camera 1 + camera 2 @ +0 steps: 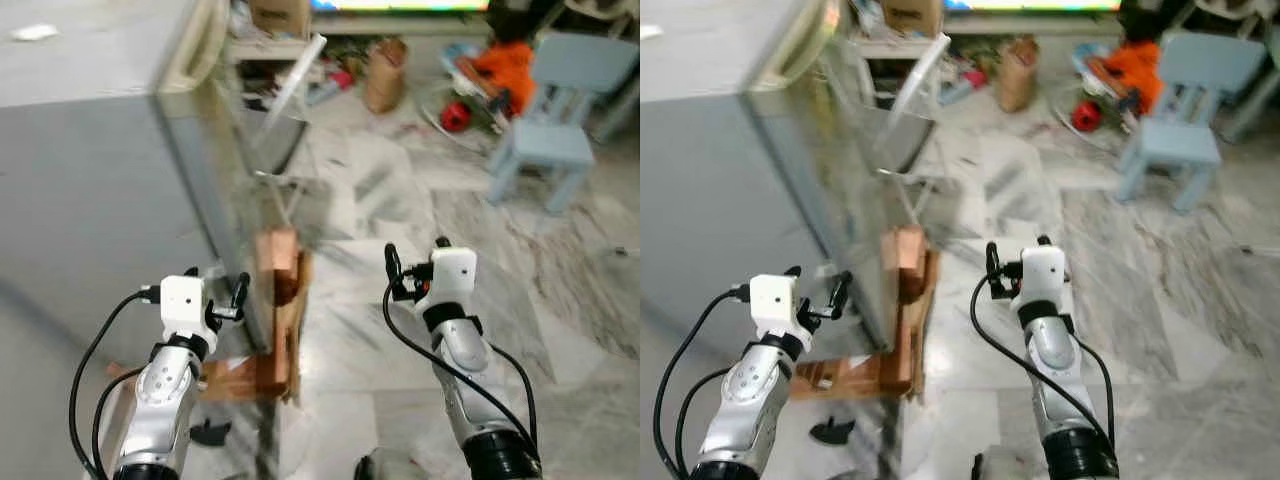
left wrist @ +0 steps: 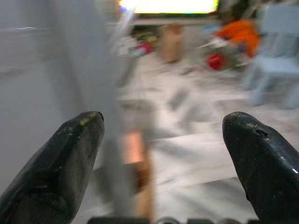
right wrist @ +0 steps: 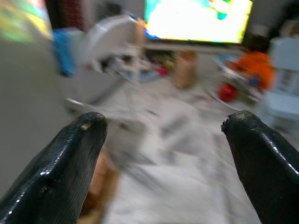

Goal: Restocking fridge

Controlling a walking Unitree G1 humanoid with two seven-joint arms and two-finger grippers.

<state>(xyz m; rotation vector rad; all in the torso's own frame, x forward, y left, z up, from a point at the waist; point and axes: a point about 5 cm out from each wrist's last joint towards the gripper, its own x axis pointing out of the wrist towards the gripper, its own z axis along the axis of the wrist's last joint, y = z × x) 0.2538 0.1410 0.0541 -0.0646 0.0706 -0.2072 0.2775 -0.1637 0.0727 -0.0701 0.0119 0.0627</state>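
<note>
Grey fridge [image 1: 90, 190] stands upright, door shut

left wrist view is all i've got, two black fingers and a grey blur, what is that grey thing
Observer: It's the fridge, seen from above in the head views, on the robot's left.
Operator: is anything in the other hand
Observer: No. The right gripper has its fingers spread wide with bare marble floor between them.
Operator: that orange-brown smear in my view?
Observer: A wooden stand on the floor at the fridge's corner, just ahead of the left gripper.
</note>
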